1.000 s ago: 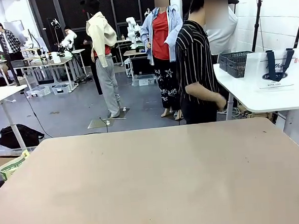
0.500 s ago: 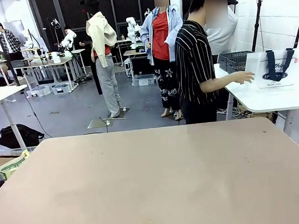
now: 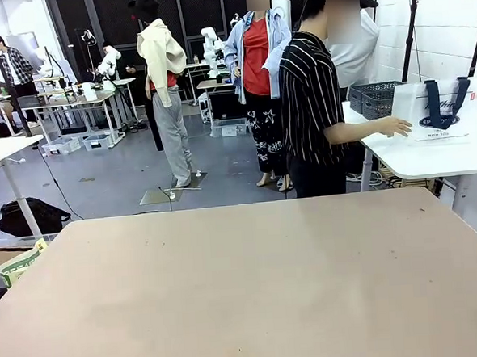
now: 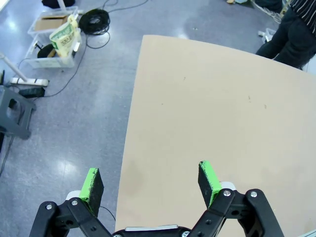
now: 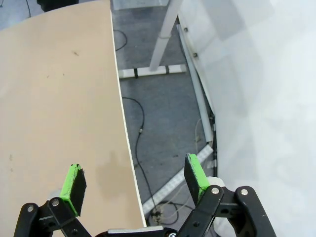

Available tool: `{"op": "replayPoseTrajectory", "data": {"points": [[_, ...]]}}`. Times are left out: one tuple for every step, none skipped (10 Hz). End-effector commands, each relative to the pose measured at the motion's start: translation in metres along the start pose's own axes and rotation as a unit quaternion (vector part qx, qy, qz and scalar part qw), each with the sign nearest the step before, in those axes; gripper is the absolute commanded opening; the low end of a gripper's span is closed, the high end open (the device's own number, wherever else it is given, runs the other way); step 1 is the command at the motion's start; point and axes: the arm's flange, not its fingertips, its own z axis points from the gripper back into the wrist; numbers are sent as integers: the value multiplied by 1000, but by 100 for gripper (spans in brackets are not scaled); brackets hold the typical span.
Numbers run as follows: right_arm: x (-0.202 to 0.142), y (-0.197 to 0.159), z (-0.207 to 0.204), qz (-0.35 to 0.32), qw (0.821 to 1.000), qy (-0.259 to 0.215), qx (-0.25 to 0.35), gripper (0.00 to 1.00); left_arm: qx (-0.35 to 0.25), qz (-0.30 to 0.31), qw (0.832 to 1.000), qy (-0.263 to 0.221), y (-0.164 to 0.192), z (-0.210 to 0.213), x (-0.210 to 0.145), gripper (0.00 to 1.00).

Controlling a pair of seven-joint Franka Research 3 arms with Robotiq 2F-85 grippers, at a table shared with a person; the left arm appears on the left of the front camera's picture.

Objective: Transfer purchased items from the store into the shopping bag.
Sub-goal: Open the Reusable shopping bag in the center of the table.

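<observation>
The shopping bag (image 3: 438, 110), whitish with navy handles and a round logo, stands on a white side table (image 3: 431, 154) at the far right. Beside it sits the store (image 3: 376, 100), a dark grey slotted basket. A person in a striped shirt stands at the far side with a hand (image 3: 394, 125) on that side table, close to the bag. The purchased items are out of view. My left gripper (image 4: 149, 181) hangs open over the beige table's left edge, nothing between its green pads. My right gripper (image 5: 134, 177) hangs open over the table's right edge, also holding nothing.
The beige table (image 3: 245, 283) spreads bare across the front view. On the floor to its left lie a clear bin (image 4: 53, 43), cables and a grey stool (image 4: 15, 116). To its right are a white table leg (image 5: 165, 34), floor cables and a white wall (image 5: 266, 98).
The person's arm has swung from the waist out to the white side table, and the hand now rests near the bag. Neither gripper has moved.
</observation>
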Motion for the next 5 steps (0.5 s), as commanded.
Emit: {"op": "replayPoseTrajectory", "data": {"points": [[0, -1, 2, 3, 1000, 2, -3, 100, 6, 1, 1000, 2, 1, 1, -1, 100], [0, -1, 2, 3, 1000, 2, -3, 100, 6, 1, 1000, 2, 1, 1, -1, 100], [0, -1, 2, 3, 1000, 2, -3, 100, 6, 1, 1000, 2, 1, 1, -1, 100], [0, -1, 2, 3, 1000, 2, -3, 100, 6, 1, 1000, 2, 1, 1, -1, 100], [0, -1, 2, 3, 1000, 2, -3, 100, 6, 1, 1000, 2, 1, 1, -1, 100]]}}
